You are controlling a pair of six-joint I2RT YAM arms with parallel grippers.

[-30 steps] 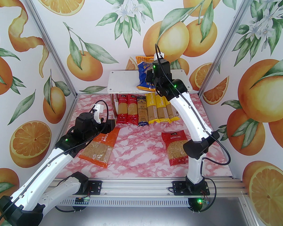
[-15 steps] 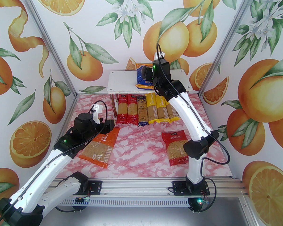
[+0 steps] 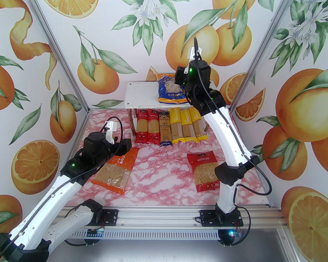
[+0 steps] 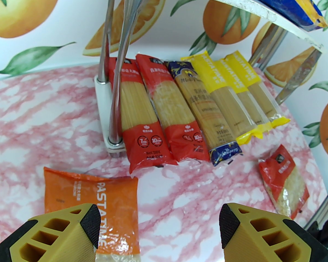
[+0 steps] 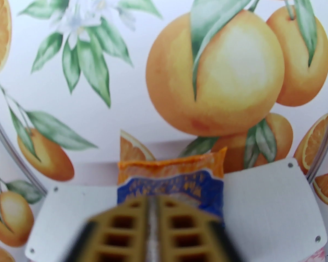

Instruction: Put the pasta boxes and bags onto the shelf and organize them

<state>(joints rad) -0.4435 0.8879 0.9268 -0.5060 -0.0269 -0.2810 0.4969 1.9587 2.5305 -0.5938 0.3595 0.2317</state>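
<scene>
The blue bag [image 3: 169,90] lies flat on the top board of the shelf [image 3: 142,94], about at its middle. My right gripper [image 3: 179,78] is at the bag's upper right; in the right wrist view its fingers [image 5: 131,222] are pressed together over the blue bag [image 5: 175,181], apparently pinching its film. My left gripper [image 4: 158,222] is open just above the top end of the orange bag [image 4: 98,190], which lies on the table at left [image 3: 117,170]. The red bag [image 3: 203,170] lies at right. Red [image 3: 143,128], dark blue [image 3: 164,130] and yellow [image 3: 186,127] spaghetti packs lie side by side on the lower tier.
Chrome legs [image 4: 117,64] of the shelf stand left of the red spaghetti packs. The left third of the top board [image 5: 79,214] is bare. Patterned walls close in the back and sides, and the right arm's elbow [image 3: 232,170] hangs next to the red bag.
The blue bag went from upright in the right gripper to lying flat on the top board. The right wrist swung right and up. The left arm drew back slightly.
</scene>
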